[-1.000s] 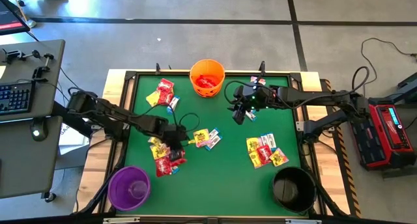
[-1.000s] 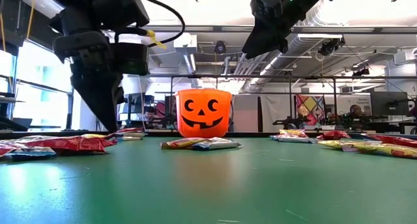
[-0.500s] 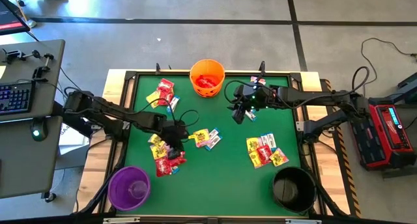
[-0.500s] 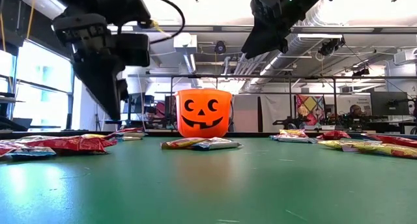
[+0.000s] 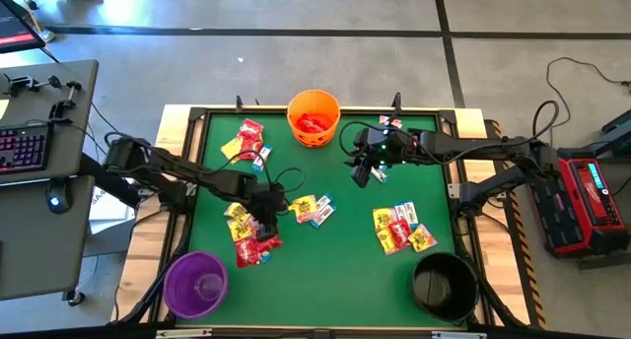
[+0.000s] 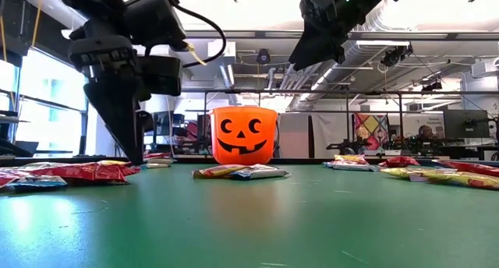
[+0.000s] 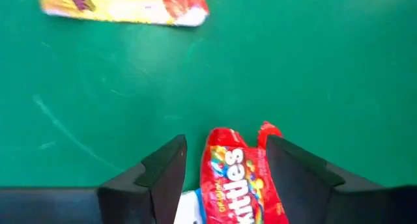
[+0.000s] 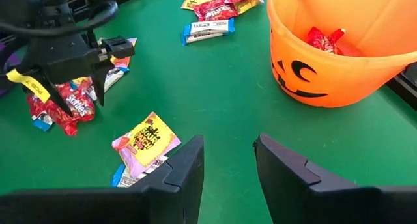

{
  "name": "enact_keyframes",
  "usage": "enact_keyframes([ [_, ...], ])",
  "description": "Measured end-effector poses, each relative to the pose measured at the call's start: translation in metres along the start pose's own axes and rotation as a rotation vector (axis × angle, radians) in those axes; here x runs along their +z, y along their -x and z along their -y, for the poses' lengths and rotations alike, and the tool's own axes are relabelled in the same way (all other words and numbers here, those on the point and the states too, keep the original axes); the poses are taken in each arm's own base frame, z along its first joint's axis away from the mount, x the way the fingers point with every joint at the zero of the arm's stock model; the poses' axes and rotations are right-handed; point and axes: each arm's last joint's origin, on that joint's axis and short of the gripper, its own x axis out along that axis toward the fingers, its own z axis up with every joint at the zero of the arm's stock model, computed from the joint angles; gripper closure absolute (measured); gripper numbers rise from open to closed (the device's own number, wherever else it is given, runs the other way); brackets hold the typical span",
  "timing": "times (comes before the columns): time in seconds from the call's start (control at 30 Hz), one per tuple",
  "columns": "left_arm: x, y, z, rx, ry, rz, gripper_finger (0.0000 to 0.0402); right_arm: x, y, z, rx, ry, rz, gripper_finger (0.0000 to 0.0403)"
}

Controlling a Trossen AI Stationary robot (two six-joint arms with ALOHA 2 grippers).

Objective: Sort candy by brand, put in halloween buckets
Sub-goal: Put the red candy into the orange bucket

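left gripper [image 7: 225, 168], fingers apart, straddles a red skittles packet [image 7: 240, 185] in the pile near the tabletop's left edge. right gripper [image 5: 361, 173] hovers parted beside the orange bucket [image 5: 314, 117] at the far edge.

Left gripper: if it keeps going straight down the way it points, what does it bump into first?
Probably the red candy packet, which lies right between the open fingers of the left gripper. Under it is the green table.

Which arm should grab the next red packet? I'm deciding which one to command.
Left. The left gripper is open and straddles a red packet in the pile near the purple bucket. The right gripper hangs open above bare green table by the orange bucket, with no packet between its fingers.
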Motion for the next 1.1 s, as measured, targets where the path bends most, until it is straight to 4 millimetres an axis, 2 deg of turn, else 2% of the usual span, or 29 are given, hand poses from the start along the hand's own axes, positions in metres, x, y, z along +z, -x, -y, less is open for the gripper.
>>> enact_keyframes([
  [0.27, -0.006, -0.01, 0.008, -0.008, -0.081, -0.046, 0.0197, 0.0, 0.0, 0.002, -0.031, 0.006, 0.008, 0.0277],
  [0.4, -0.008, -0.015, 0.008, 0.05, -0.1, -0.053, 0.0197, 0.0, 0.0, 0.002, -0.031, 0.008, 0.008, 0.0277],
  [0.57, -0.009, -0.019, 0.007, 0.063, -0.121, -0.067, 0.0212, 0.001, 0.0, 0.002, -0.047, 0.016, 0.012, 0.0277],
  [0.7, -0.009, -0.019, 0.006, 0.068, -0.131, -0.074, 0.025, 0.001, 0.0, 0.003, -0.076, 0.015, 0.018, 0.0277],
  [0.97, -0.005, -0.015, -0.005, 0.045, -0.058, -0.073, 0.0359, 0.001, 0.0, 0.003, -0.078, 0.018, 0.02, 0.0277],
  [1.1, -0.002, -0.01, -0.012, 0.038, -0.027, -0.061, 0.0393, 0.001, 0.0, 0.003, -0.078, 0.025, 0.019, 0.0277],
])
